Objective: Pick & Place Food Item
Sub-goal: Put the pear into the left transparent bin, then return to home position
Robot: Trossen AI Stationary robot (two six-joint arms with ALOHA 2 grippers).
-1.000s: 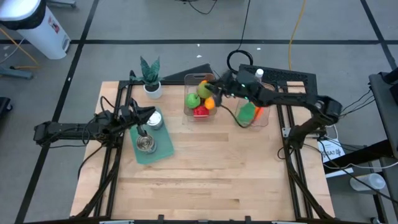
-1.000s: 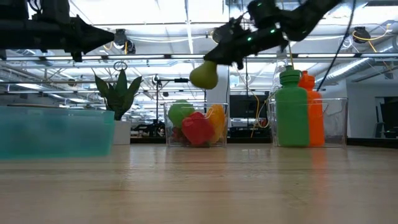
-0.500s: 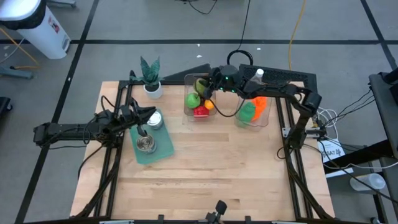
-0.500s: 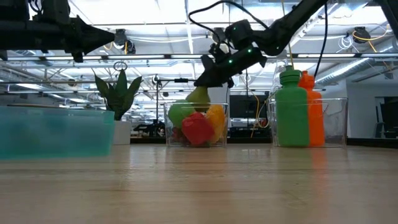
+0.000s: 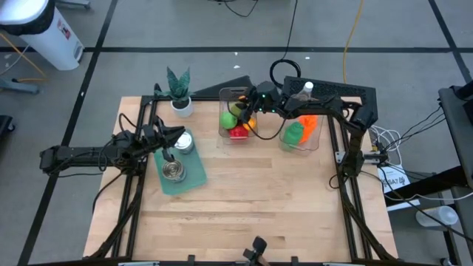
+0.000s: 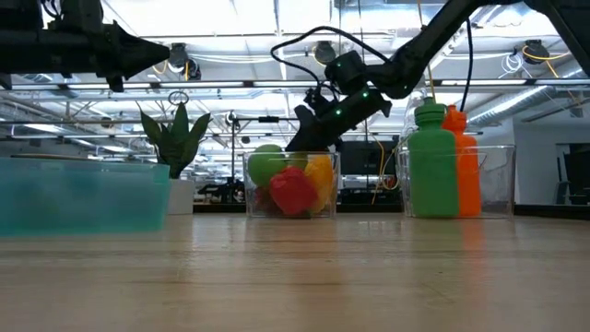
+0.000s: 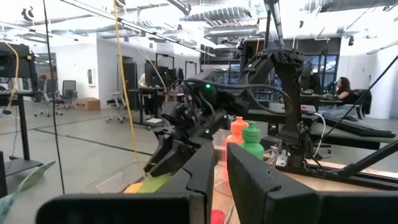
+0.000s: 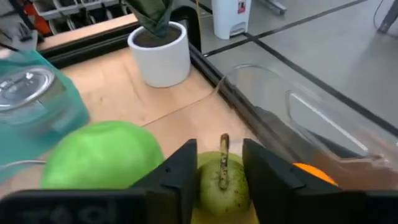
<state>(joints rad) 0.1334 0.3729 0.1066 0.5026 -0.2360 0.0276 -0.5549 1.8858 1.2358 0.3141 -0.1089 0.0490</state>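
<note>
Parked at mid-left of the high view, the left gripper [image 5: 176,133] is pressed together. Right of it, a pear [image 8: 222,180] is pinched by the right gripper [image 5: 249,108] over the clear bin [image 5: 224,94]; released unevenly, it could be rolled off the piled fruit [image 6: 290,184] onto the desk [image 5: 259,199].

In the right wrist view the pear [image 8: 222,180] between the right gripper [image 8: 219,168] fingers is cut off by the picture's edge, so its lower half is unseen. The orange [image 8: 313,170] beside the gripper shows only as a sliver past the gripper's finger. The left gripper [image 7: 219,171] fingertips are in frame in the left wrist view.
</note>
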